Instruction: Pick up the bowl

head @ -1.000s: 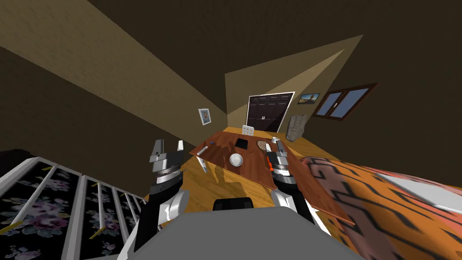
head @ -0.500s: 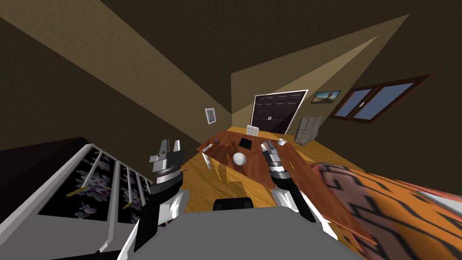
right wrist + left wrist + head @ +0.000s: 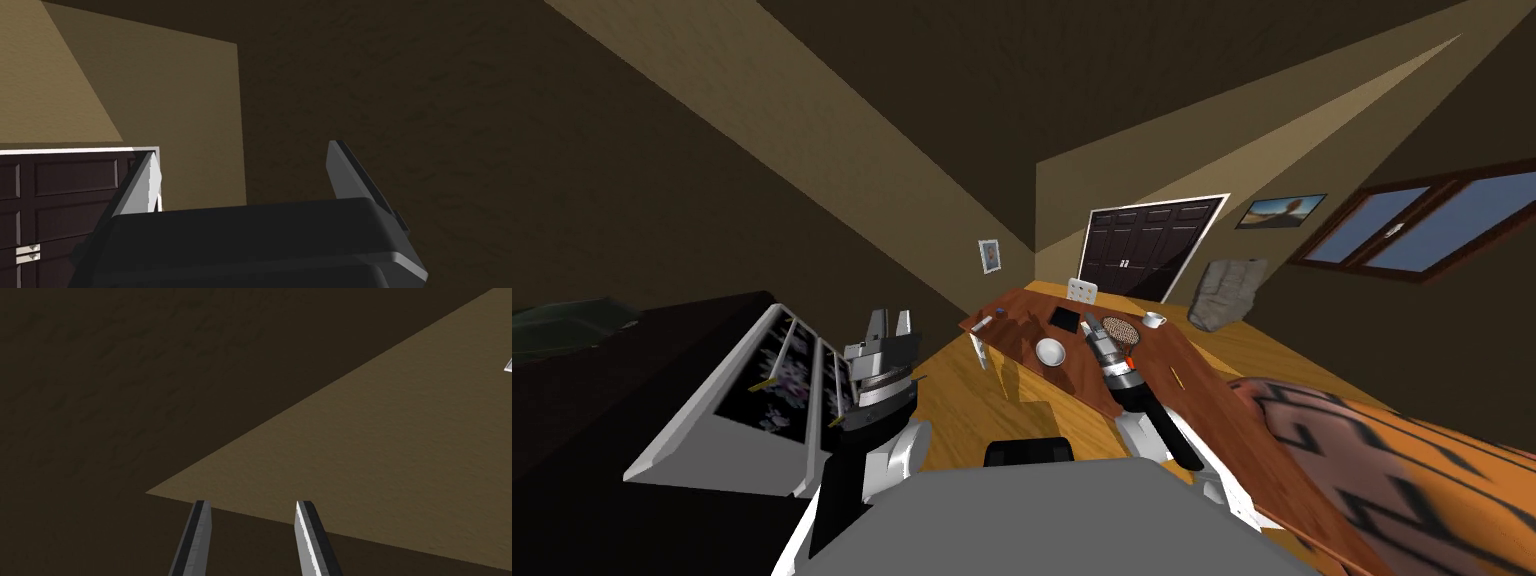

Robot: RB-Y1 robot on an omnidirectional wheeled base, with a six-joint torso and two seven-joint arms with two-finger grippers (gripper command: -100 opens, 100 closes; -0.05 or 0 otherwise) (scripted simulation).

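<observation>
The bowl is white, round and upright with its mouth facing up. It sits on the brown wooden surface close to the near edge, toward the left end. Being round, it has no long axis to line up with, so I judge that any side of the rim will serve for a pinch.

In the head view the right hand hovers over the surface just beside the bowl, which lies at about 8 o'clock from it. Its wrist view shows the two fingers standing wide apart with nothing between them, and they point out toward a wall and a dark panelled door rather than down. The coming move probably turns on this: the hand has to tip downward and shift toward 8 o'clock to bring a finger on each side of the rim.

The left hand is raised off the surface, well apart from the bowl, which lies at about 3 o'clock from it. Its fingers are parted and hold nothing. The right arm is plainly the nearer one.

Around the bowl, a black square thing lies at 12 o'clock. A round woven thing and a white cup lie at about 2 o'clock.
</observation>
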